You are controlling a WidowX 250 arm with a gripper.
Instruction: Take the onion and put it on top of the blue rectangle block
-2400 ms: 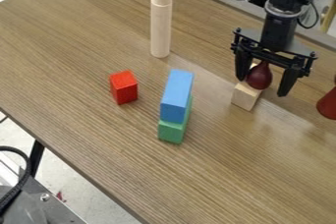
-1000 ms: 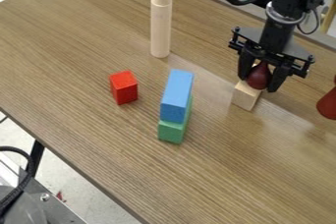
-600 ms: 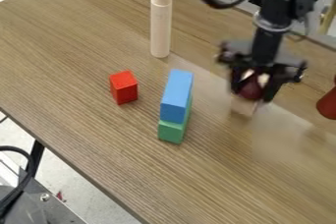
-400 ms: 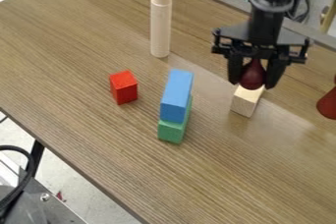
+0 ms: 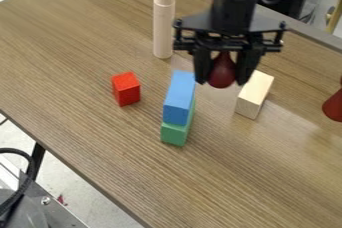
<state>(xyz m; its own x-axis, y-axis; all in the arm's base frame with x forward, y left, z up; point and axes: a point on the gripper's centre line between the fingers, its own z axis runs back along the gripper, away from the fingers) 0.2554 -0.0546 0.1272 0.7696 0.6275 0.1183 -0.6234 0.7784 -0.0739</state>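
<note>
My gripper [image 5: 222,74] hangs right of the blue block, shut on the dark red onion [image 5: 222,72], whose thin stem points up between the fingers. The onion is held in the air, between the blue block and the pale wooden block. The blue rectangle block [image 5: 180,97] lies on top of a green block [image 5: 176,133], near the middle of the table.
A pale wooden block [image 5: 254,94] stands right of the gripper. A red block [image 5: 125,89] is at the left, a tall wooden cylinder with a cone [image 5: 163,27] behind, and a red cone [image 5: 334,106] at the right edge of the wooden table [image 5: 80,37].
The gripper closed on the onion, lifted it off the pale wooden block and moved left toward the blue block. The pale wooden block has slid slightly toward the front; the other blocks have stayed in place.
</note>
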